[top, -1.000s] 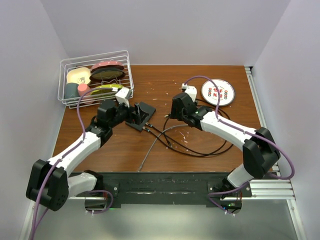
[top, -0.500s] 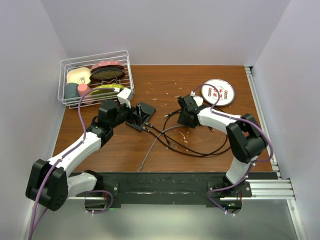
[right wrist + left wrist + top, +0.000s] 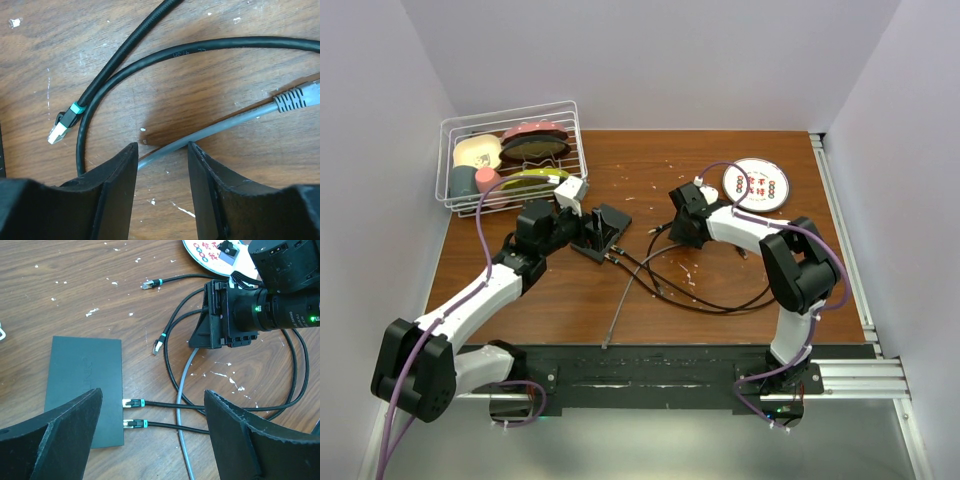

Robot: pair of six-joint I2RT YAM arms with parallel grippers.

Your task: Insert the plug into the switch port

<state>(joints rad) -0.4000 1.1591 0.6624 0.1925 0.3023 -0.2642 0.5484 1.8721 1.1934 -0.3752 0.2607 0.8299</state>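
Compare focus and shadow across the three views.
Top external: even light, sharp table, faint shadows. Left wrist: black box crisp, left tool's fingers softer. Right wrist: dark shadow pools beside the grey cable; right tool's fingers softer.

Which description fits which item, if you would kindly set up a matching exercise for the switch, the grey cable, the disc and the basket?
Things:
1. switch
2. grey cable
3. disc
4. basket

Descriptions:
A. white with red marks, far right of the table
B. far left corner, with dishes inside
C. two black cables plugged into its edge
D. its end lies unplugged by the right gripper

Pairs: 1-C, 2-D, 3-A, 4-B
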